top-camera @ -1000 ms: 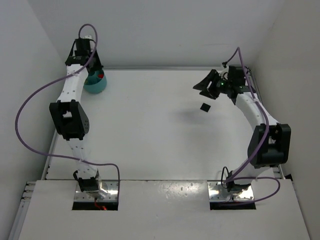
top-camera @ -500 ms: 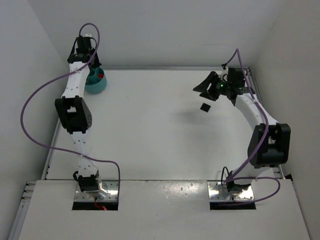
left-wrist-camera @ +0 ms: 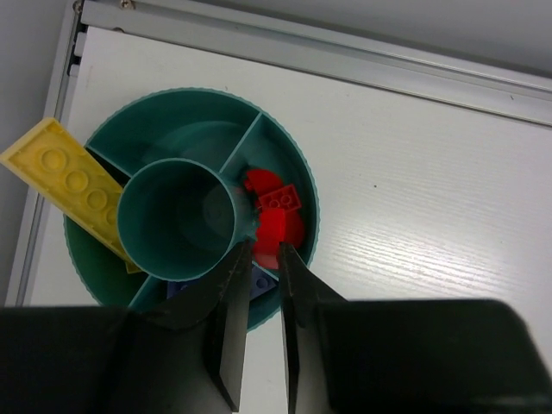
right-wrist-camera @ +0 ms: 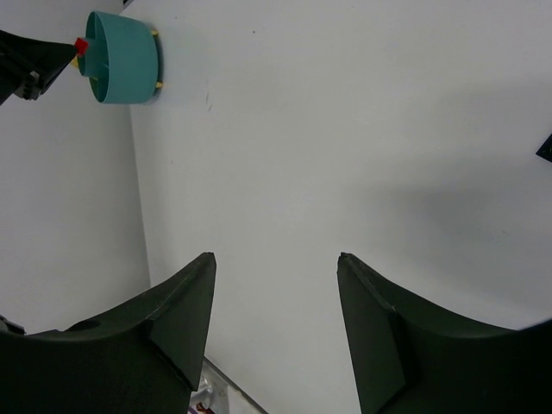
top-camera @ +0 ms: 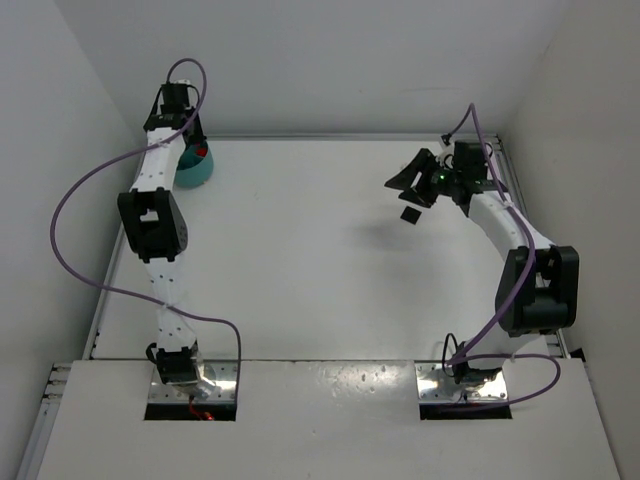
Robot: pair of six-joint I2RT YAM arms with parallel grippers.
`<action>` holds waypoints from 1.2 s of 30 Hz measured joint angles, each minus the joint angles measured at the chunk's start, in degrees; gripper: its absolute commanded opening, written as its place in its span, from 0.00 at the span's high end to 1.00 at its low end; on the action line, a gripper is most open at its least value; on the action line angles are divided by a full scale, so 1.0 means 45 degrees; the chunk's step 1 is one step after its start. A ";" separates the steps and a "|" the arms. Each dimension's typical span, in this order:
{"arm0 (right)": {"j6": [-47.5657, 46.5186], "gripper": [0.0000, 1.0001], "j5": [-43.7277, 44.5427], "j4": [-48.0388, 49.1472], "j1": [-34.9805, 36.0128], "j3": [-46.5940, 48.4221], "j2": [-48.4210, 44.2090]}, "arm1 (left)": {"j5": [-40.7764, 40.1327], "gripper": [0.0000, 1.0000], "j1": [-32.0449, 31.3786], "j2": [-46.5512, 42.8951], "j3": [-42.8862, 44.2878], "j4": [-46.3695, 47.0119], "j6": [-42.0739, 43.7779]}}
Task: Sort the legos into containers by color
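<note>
The left gripper [left-wrist-camera: 261, 250] has its fingers drawn almost together, with only a thin slot between them. Its tips hang over the bowl [left-wrist-camera: 185, 93], at the edge of the red compartment. Red plastic shows right at the tips, but I cannot tell whether they pinch it. Since a second ago the left arm [top-camera: 150, 220] has straightened and swung toward 12 o'clock, so it now covers more of the bowl in the top view.

The right gripper [right-wrist-camera: 274, 259] is spread wide above the table [top-camera: 300, 260]. It has shifted only slightly. The black lego [top-camera: 410, 214] lies just beneath it, where it lay before, at 2 o'clock on the table. The bowl is at 10 o'clock.

In the left wrist view, the red legos [left-wrist-camera: 276, 200] sit in the compartment at 3 o'clock of the ring [left-wrist-camera: 177, 216]. A yellow plate [left-wrist-camera: 69, 177] leans across the 9 o'clock side and pokes over the rim at 10 o'clock. A purple brick [left-wrist-camera: 259, 280] lies in the compartment at 5 o'clock, partly hidden by the fingers.
</note>
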 measured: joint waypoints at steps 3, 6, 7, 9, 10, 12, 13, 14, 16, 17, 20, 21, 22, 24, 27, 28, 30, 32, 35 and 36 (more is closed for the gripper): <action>0.0000 0.40 0.0000 0.0097 0.0000 -0.0078 -0.0010 | -0.0005 0.72 0.0000 0.0141 0.0180 0.0010 0.0058; 0.0010 0.40 0.0000 0.0223 0.0000 -0.0194 -0.0024 | -0.0068 0.70 0.0000 0.0287 0.0379 0.0146 0.0136; 0.0010 0.40 0.0000 0.0267 0.0000 -0.0233 -0.0024 | -0.0112 0.69 0.0000 0.0335 0.0418 0.0170 0.0141; 0.0019 0.40 0.0000 0.0321 0.0000 -0.0287 -0.0024 | -0.0170 0.69 0.0000 0.0466 0.0520 0.0223 0.0204; 0.0034 0.40 0.0000 0.0330 0.0000 -0.0291 -0.0024 | -0.0214 0.67 0.0000 0.0568 0.0573 0.0243 0.0253; 0.0044 0.40 -0.0010 0.0408 0.0000 -0.0340 -0.0029 | -0.0277 0.66 0.0000 0.0690 0.0583 0.0291 0.0296; 0.0044 0.40 -0.0034 0.0423 0.0000 -0.0374 -0.0029 | -0.0296 0.66 0.0000 0.0748 0.0583 0.0282 0.0316; -0.0024 0.40 -0.0058 0.0418 0.0000 -0.0403 -0.0029 | -0.0262 0.64 0.0000 0.0777 0.0583 0.0282 0.0316; -0.0277 0.40 -0.0087 0.0364 0.0029 -0.0423 -0.0029 | -0.0019 0.59 0.0000 0.0787 0.0583 0.0272 0.0321; -0.0554 0.41 -0.0073 0.0291 0.0029 -0.0403 -0.0029 | 0.0228 0.54 -0.0015 0.0763 0.0583 0.0287 0.0330; -0.1821 0.43 0.0005 -0.0748 0.0049 0.0078 -0.0015 | 0.1302 0.38 -0.0083 0.0345 0.0170 0.0476 0.0306; -0.2424 0.43 0.0005 -0.1190 0.0049 0.0355 0.0000 | 0.1724 0.33 -0.0121 -0.0087 -0.0345 0.0534 0.0389; -0.3201 0.43 0.0019 -0.1753 0.0049 0.0748 0.0005 | 0.2239 0.25 -0.0189 -0.0685 -0.0976 0.0500 0.0491; -0.4507 0.43 0.0228 -0.2705 0.0049 0.1467 0.0034 | 0.3050 0.04 -0.0461 -0.2055 -0.2166 0.0554 0.0797; -0.6790 0.40 0.1054 -0.3891 -0.0010 0.2064 0.0053 | 0.4381 0.00 -0.1409 -0.5090 -0.4294 0.0865 0.1409; -0.7412 0.39 0.1486 -0.4158 -0.0034 0.2055 0.0058 | 0.4731 0.00 -0.1744 -0.6076 -0.4886 0.0962 0.1515; -0.8325 0.36 0.2414 -0.4498 -0.0117 0.2035 0.0223 | 0.5396 0.00 -0.2521 -0.7966 -0.5799 0.1292 0.1608; -0.8879 0.36 0.3361 -0.4507 -0.0214 0.2035 0.0602 | 0.5843 0.00 -0.3065 -0.9432 -0.6523 0.1700 0.1506; -0.9204 0.36 0.4648 -0.4187 -0.0296 0.2195 0.1613 | 0.6203 0.00 -0.3196 -1.0851 -0.7446 0.2205 0.1161; -0.9326 0.36 0.4881 -0.4099 -0.0330 0.2404 0.2050 | 0.6212 0.00 -0.3186 -1.1103 -0.7747 0.2317 0.1117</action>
